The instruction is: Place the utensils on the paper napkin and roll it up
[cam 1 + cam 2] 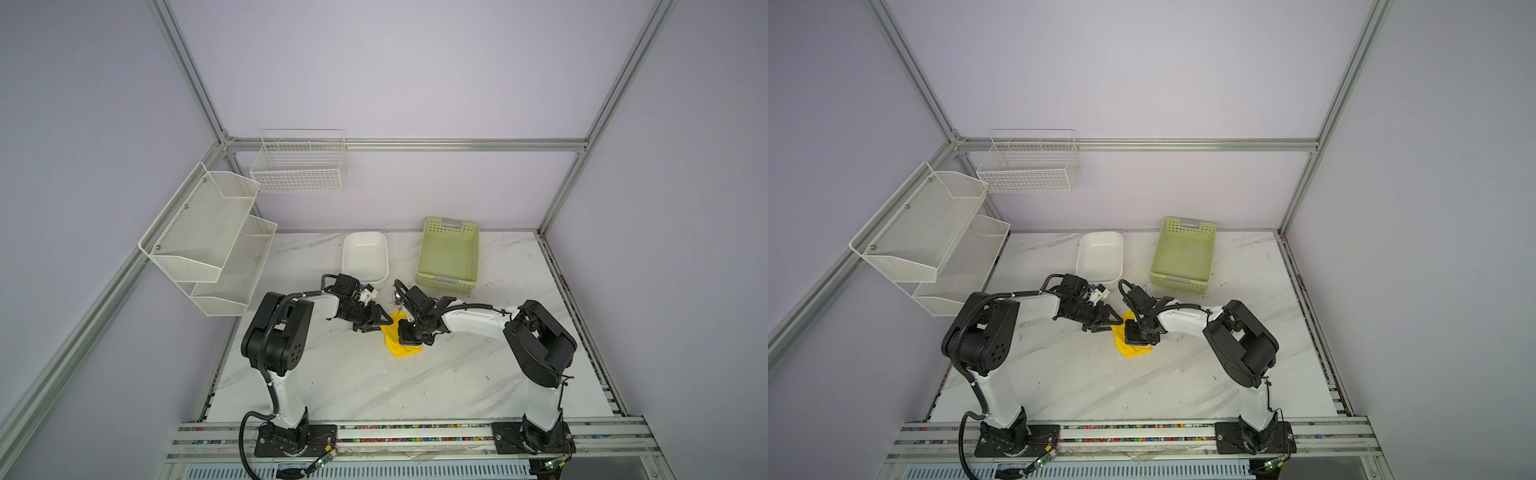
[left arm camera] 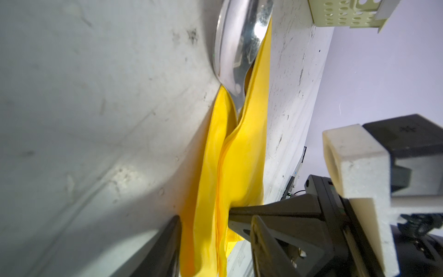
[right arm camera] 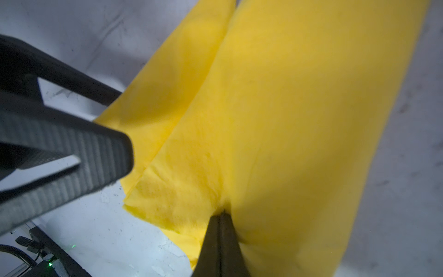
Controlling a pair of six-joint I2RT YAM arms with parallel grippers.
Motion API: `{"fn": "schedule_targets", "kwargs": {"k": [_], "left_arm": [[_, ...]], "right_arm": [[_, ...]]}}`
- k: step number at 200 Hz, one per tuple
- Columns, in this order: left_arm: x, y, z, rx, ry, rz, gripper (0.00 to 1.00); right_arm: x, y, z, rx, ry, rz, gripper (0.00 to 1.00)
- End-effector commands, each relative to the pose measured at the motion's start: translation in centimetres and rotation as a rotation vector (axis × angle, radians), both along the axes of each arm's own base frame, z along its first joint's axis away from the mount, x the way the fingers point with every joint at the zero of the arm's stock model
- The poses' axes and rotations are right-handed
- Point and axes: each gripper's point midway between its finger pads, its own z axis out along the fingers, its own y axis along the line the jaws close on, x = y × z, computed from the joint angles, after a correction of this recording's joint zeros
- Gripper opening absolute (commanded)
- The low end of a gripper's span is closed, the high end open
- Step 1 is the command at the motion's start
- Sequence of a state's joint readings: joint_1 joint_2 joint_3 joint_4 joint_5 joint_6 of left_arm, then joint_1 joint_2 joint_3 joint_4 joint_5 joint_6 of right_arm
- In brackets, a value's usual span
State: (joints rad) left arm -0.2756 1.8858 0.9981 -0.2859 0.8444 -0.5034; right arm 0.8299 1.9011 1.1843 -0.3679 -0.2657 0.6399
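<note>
In both top views the paper napkin lies as a narrow, crumpled yellow bundle in the middle of the table, nearer than the white tub and the green basket. The left tool meets it from the left and the right tool from the right, both low. Of the utensils only a metal glint shows, at the bundle's far end. None lies loose elsewhere, so I judge the placing done and the rolling under way. The arms hide the right tool's grip here.

The left wrist view settles the glint. It is a spoon, its bowl jutting from the napkin's far end and its handle buried in the folds. Any other pieces are hidden. The left tool stands about half open, with a finger on each side of the folded paper but a gap beside the right one, so it does not clamp the bundle.

The right wrist view shows the right tool fully closed, pinching a pucker of napkin at its tip. The layers overlap loosely, with an open seam and a free corner. Tightening and closing the roll remain.
</note>
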Motion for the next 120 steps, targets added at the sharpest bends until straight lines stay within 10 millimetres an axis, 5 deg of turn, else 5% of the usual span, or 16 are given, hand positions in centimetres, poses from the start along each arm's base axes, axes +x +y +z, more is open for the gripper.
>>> {"fn": "schedule_targets", "kwargs": {"k": [1, 39, 120], "left_arm": [[2.5, -0.8, 2.1, -0.031, -0.073, -0.024, 0.46], [2.4, -1.2, 2.2, -0.044, -0.071, -0.042, 0.46], [-1.5, -1.1, 2.0, -0.031, -0.025, -0.069, 0.45]], "right_arm": [[-1.8, -2.4, -3.0, -0.116, 0.071, 0.006, 0.0], [-1.8, -2.3, -2.9, -0.116, 0.07, 0.008, 0.0], [-1.9, -2.5, -2.8, -0.121, 0.07, 0.01, 0.0]]}}
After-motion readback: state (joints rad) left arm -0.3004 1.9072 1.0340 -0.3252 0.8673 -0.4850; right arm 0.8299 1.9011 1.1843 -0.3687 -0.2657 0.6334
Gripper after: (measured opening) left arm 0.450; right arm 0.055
